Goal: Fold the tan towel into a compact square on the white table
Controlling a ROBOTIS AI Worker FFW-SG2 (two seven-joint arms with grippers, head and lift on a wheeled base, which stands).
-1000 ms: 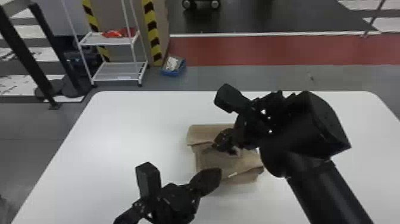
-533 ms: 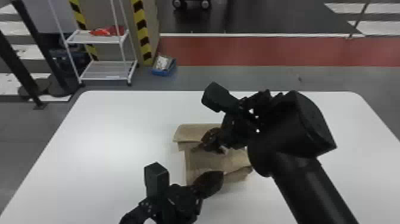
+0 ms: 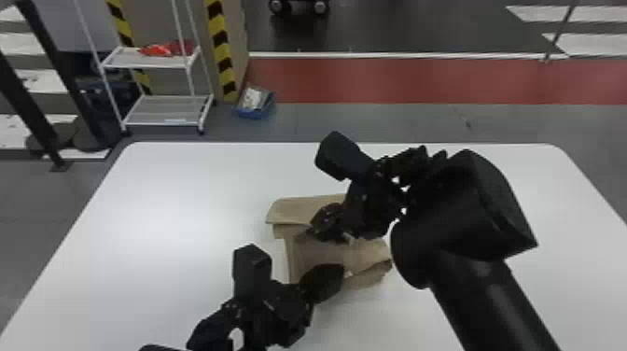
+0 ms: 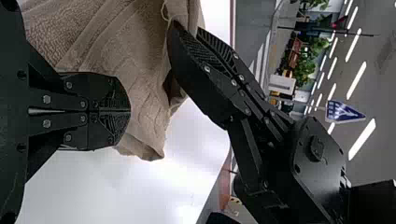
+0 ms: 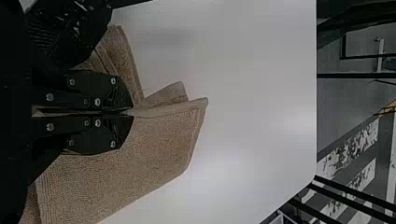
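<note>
Tan towel, quantity one: loosely folded, creased, on one white table. Grippers, two. Right gripper: jaws closed, pinching a fold of the towel. Left gripper: jaws together, an edge of the towel between them. In the way, from the head: right arm and gripper across the towel's far right part; left gripper across its near left part. Beyond the table: one white rack, two shelves, red items on the upper; one blue bin on the floor near it; two yellow-and-black strips.
</note>
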